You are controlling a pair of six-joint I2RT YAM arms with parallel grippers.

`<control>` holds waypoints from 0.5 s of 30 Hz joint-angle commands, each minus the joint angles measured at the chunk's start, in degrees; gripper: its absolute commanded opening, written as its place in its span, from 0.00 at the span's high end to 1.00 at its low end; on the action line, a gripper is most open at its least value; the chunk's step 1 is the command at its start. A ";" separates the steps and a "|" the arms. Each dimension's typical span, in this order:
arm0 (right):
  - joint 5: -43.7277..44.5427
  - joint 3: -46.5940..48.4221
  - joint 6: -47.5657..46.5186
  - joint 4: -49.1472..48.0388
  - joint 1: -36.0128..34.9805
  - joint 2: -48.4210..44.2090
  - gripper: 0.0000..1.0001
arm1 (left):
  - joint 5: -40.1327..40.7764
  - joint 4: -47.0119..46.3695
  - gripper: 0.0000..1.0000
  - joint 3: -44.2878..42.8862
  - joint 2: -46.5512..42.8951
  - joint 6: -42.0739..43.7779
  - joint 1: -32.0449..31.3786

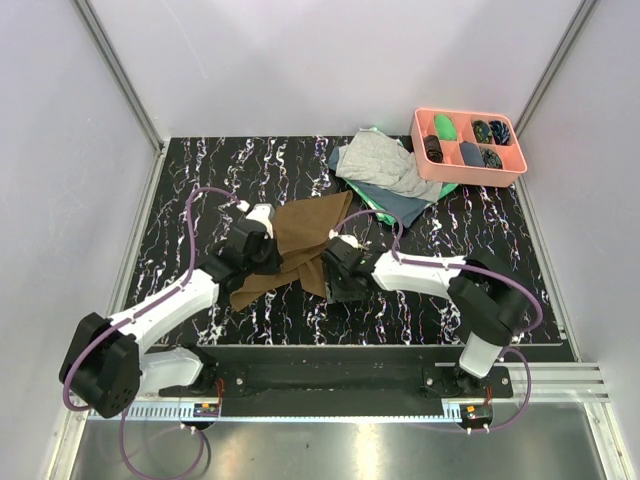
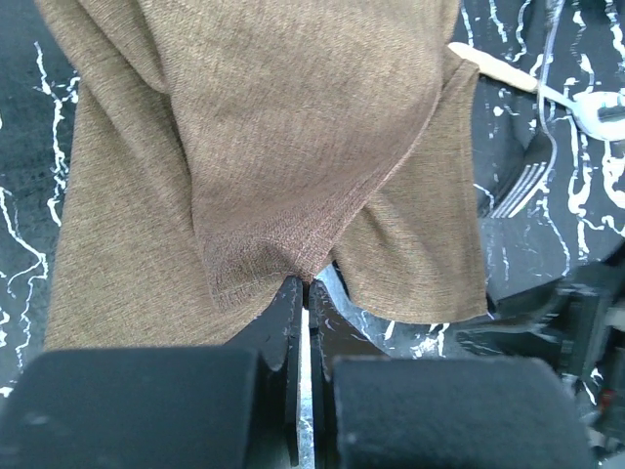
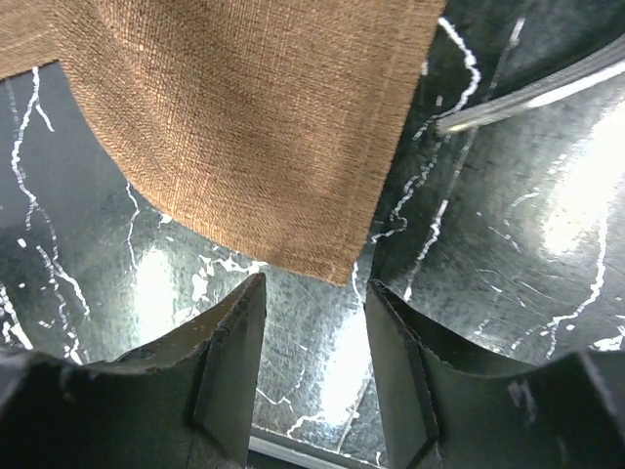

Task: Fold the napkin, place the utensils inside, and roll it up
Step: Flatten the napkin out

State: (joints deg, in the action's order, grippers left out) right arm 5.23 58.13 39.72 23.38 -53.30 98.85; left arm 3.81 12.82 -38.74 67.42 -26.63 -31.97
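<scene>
Left tool (image 2: 305,291) pinched shut on napkin (image 2: 293,127) corner; cloth partly doubled over on counter (image 1: 240,165); right tool (image 3: 314,313) jaws apart, empty, at napkin edge; fold looks unfinished; fork (image 2: 520,186), spoon (image 2: 598,107) lie beside cloth, not inside; roll pending.

white arms (image 1: 172,300), black joints (image 1: 102,366), purple cables (image 1: 191,215)

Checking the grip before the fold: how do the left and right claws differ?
The left claw is shut, pinching the napkin at a corner; the right claw is open, gripping nothing. The napkin meets the left claw's tips but lies loose just ahead of the right claw's. Both face the napkin.
</scene>
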 commanded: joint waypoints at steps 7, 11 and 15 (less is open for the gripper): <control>8.65 8.84 -1.40 9.84 -1.64 7.58 0.53 | -3.37 -4.73 1.00 1.04 -2.38 1.06 1.03; 8.56 10.07 -1.41 11.43 -1.72 9.78 0.70 | -3.46 -5.26 1.00 1.04 -2.03 0.88 1.99; 8.65 9.29 -1.14 11.87 -1.81 9.96 0.94 | -6.53 -6.84 1.00 1.30 -1.76 0.36 3.66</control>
State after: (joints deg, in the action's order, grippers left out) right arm 11.86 68.01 38.46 32.53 -54.52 106.48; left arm 0.67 10.31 -37.82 66.67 -26.46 -29.91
